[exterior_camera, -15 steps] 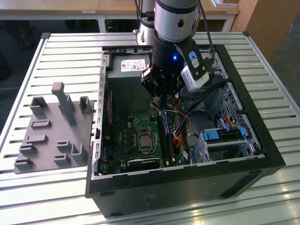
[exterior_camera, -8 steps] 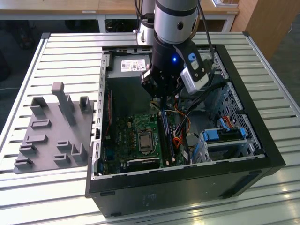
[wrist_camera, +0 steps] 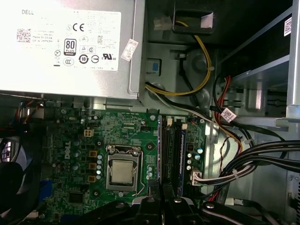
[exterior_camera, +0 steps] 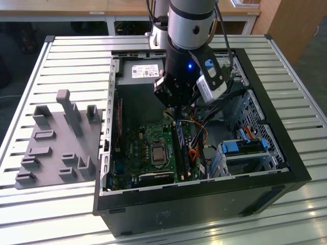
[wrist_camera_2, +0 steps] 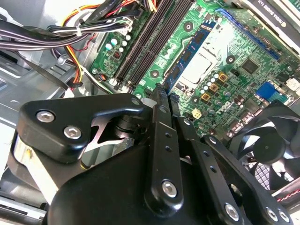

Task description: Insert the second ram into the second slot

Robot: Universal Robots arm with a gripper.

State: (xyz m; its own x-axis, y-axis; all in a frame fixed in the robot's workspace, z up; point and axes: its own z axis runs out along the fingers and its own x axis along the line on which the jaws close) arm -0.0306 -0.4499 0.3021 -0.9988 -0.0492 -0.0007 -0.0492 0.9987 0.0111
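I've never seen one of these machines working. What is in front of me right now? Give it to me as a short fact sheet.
Setting: open desktop computer case lying on a slatted metal table
Arm: comes down into the case from above
End effector: shut, low over the motherboard at the memory slots
Memory: a blue RAM stick is held at the end effector's fingertips, above the board and not yet in its slot
Beside the case: grey holder tray, on the exterior view's left

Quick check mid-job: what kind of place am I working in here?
Probably a robotics lab or workshop: an open computer case lies on a slatted metal table, a grey fixture tray beside it, wooden desks behind.
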